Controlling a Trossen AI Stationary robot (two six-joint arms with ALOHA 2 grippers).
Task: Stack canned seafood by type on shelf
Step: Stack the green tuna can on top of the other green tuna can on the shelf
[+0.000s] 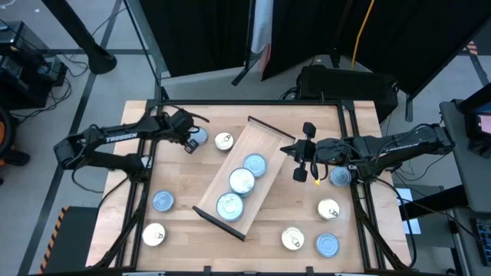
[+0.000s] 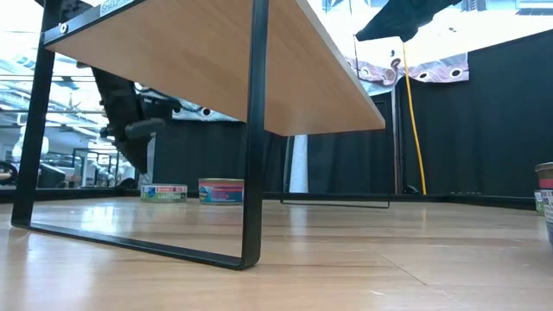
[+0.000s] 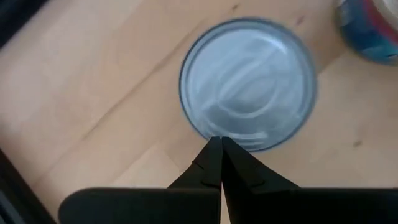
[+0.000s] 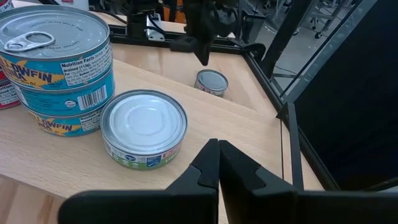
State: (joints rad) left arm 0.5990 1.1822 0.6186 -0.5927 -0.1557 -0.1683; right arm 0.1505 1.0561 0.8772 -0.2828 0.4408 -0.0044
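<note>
Silver-topped tin [image 3: 249,84] lies just beyond left fingers [image 3: 211,163].

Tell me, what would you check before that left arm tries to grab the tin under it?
1. Is the left end effector above the tin: ok.
2. Is it open enough to grab: not ok, it is shut.
3. Is the tin's type known: cannot tell, the side label is hidden from above.
4. Is there bare room on the shelf: ok.
5. Is the right end effector out of the way: ok, shut and empty, beside the shelf.
</note>
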